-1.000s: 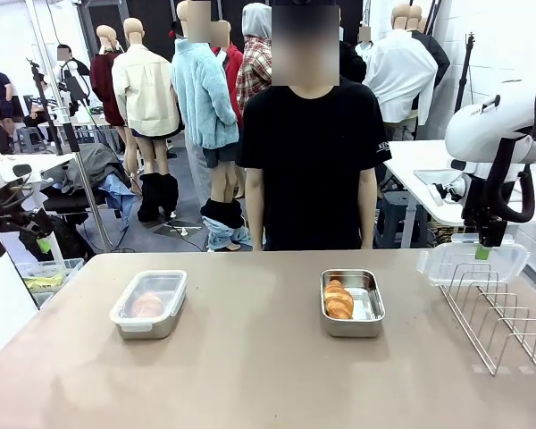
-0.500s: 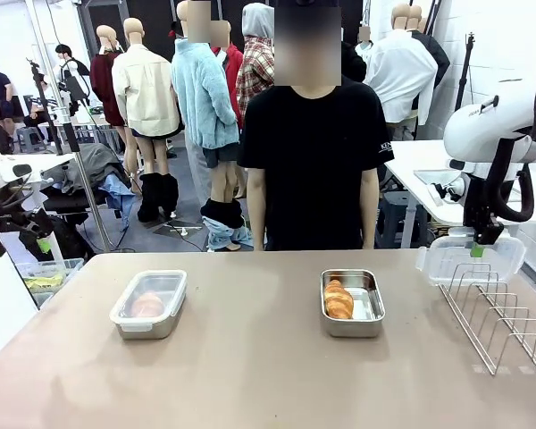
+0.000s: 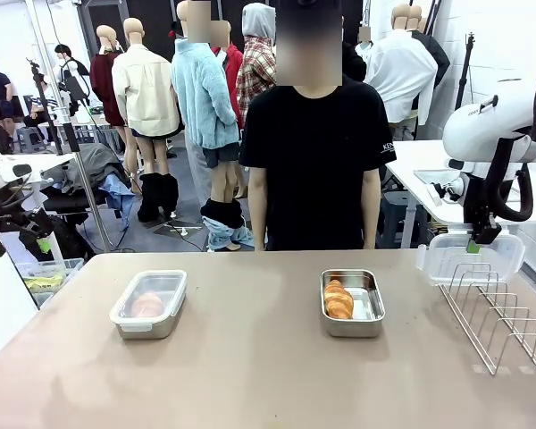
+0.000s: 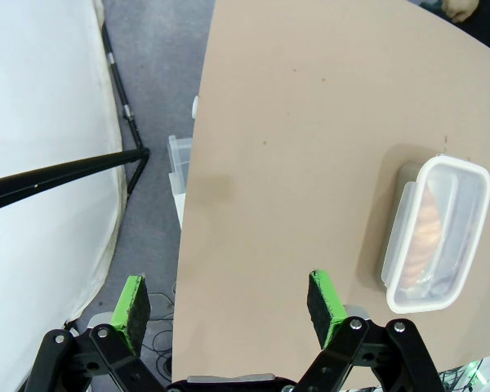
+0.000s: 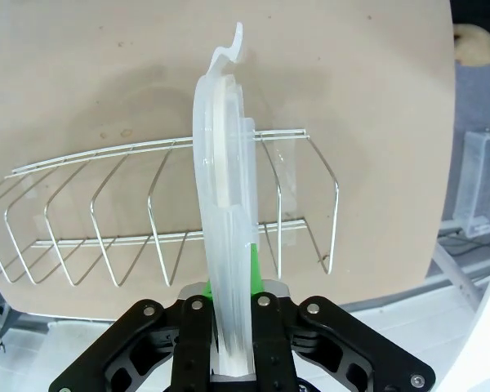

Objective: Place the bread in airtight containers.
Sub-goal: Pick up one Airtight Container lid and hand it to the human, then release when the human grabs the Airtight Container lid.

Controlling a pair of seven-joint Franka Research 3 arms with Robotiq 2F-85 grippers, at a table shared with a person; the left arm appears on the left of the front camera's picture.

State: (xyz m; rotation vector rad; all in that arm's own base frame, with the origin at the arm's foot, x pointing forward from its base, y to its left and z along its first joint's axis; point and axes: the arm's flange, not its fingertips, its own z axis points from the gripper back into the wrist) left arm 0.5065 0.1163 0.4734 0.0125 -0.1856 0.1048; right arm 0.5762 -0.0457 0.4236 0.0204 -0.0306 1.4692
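Right hand (image 5: 229,327) at right edge of front frame pointed down, clamped on a clear lid (image 5: 224,204) held upright over the wire rack (image 3: 496,313). Left hand (image 4: 229,306) gaped wide, holding nothing, above the worktop (image 3: 250,357). One roll (image 3: 338,299) lay in the open tin (image 3: 352,304) mid-frame; the lidded tin (image 3: 149,304) sat left.

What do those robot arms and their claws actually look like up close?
The right arm is smooth glossy white, with a black cable looping beside its black wrist. Each tool is black, jointed metal with silver screws: the left tool has two fingers tipped with green pads; the right tool looks the same.
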